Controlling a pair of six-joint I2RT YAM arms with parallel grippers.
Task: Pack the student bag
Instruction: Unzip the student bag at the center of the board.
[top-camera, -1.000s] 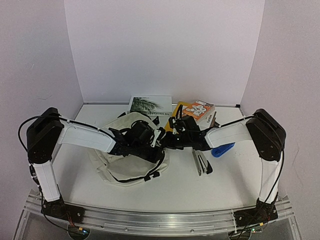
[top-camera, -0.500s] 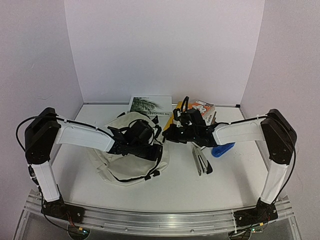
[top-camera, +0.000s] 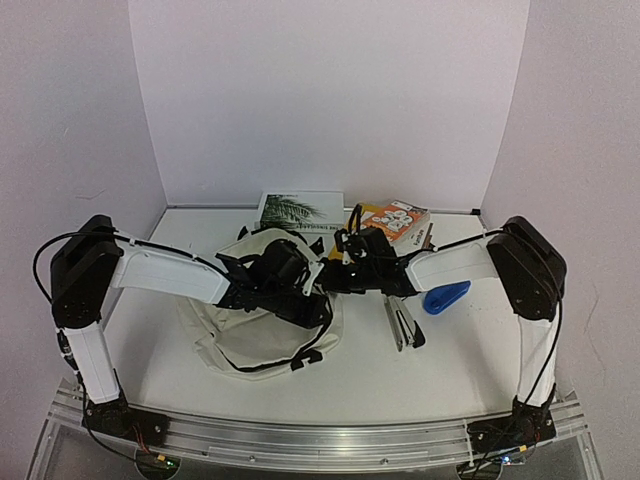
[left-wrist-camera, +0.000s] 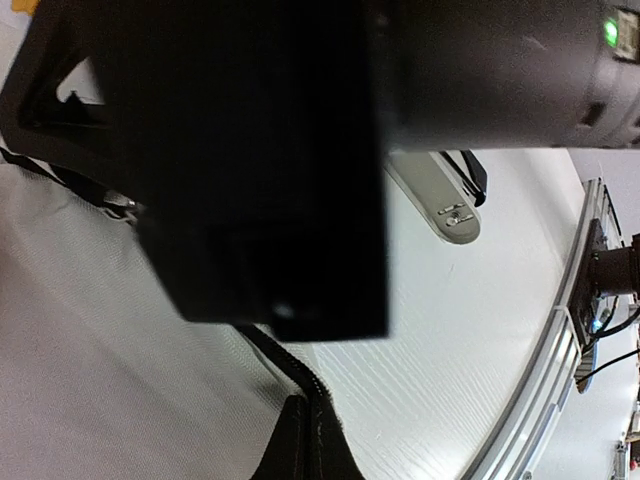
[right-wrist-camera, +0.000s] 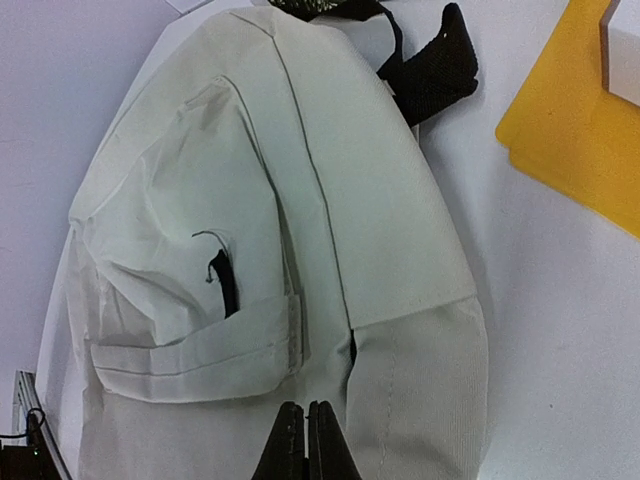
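Observation:
The student bag (top-camera: 240, 335), cream with black straps and zipper, lies on the table between the arms. My left gripper (top-camera: 316, 296) reaches over it from the left. In the left wrist view that gripper (left-wrist-camera: 305, 440) is shut on the bag's black zipper edge (left-wrist-camera: 285, 365), with cream fabric (left-wrist-camera: 80, 350) to its left. My right gripper (top-camera: 330, 277) comes in from the right and meets the left one. Seen from the right wrist, it (right-wrist-camera: 305, 435) is shut with its tips against the bag's cream fabric (right-wrist-camera: 380, 200). Whether it pinches fabric I cannot tell.
A palm-leaf book (top-camera: 300, 208), a yellow folder (right-wrist-camera: 570, 130) and an orange-and-white box (top-camera: 397, 220) lie at the back. A blue object (top-camera: 445, 297) and a stapler (top-camera: 403, 325) lie right of the bag. A dark arm body (left-wrist-camera: 260, 150) blocks most of the left wrist view.
The right arm swung out to the right and has come back toward the bag. The bag's near edge has shifted a little toward the front.

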